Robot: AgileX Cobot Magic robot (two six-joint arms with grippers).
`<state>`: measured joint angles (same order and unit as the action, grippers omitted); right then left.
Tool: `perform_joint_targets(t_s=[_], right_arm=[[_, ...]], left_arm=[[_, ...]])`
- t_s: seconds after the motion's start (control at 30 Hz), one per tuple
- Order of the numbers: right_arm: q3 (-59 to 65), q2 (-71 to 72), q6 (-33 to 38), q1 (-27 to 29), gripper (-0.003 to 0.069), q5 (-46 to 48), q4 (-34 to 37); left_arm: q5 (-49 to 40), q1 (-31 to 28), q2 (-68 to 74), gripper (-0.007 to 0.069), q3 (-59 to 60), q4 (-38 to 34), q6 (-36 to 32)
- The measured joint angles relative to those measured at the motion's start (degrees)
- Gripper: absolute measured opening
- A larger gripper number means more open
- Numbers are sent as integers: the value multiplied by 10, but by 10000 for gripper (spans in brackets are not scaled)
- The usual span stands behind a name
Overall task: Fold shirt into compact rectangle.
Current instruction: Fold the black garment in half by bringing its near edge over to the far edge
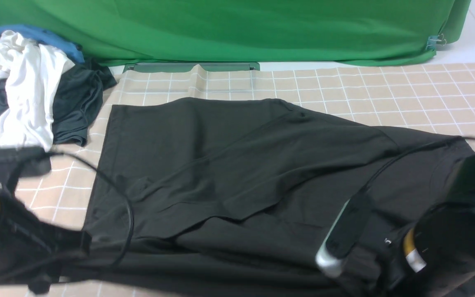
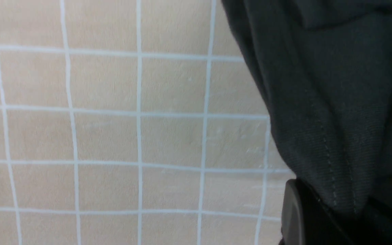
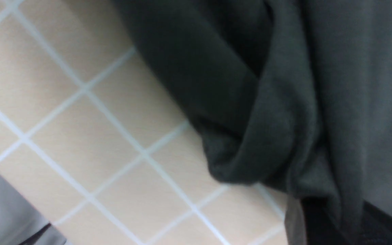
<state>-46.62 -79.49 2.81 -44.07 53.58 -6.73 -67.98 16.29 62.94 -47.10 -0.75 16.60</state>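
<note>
Front view: a large black shirt lies spread sideways across the middle of a beige checked tablecloth. One sleeve is folded diagonally over its body. Both robot arms reach in low at the near edge, one at each end of the garment.

In the left wrist view, the left gripper is clamped on a stitched edge of the shirt, the fabric pinched between its dark fingers. In the right wrist view, the right gripper looks closed on a bunched, rolled fold of the same cloth, though blur makes the grip less certain.

The step in hand seems to be lifting the near edge and carrying it over towards the far edge. To do it well, both arms should rise together and keep the edge taut between them, then lay it down level with the far edge. The loose sleeve may slide if the lift is jerky.

A pile of clothes, white, blue and dark grey, sits at the far left, just beside the shirt's far corner but clear of the fold. A green backdrop hangs behind. The left arm's cable loops over the shirt's left end and could snag the fabric.
</note>
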Motion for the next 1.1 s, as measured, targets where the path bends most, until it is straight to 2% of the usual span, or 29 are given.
perform_joint_targets(t_s=[0.23,0.4,0.6,0.77,0.87,1.1], right_arm=[[-58,24,57,86,76,9,2],[-130,-10,105,125,76,15,4],[-263,-114,150,169,76,18,6],[-374,-205,179,192,76,21,3],[-473,-286,195,210,76,22,4],[-602,-418,199,238,76,-4,4]], left_arm=[[12,-4,39,35,-96,1,21],[33,-51,118,35,-162,-7,21],[49,-112,246,35,-287,-54,-24],[48,-125,341,35,-383,-52,-30],[41,-137,435,35,-483,-46,-31],[35,-141,567,35,-648,-35,-31]])
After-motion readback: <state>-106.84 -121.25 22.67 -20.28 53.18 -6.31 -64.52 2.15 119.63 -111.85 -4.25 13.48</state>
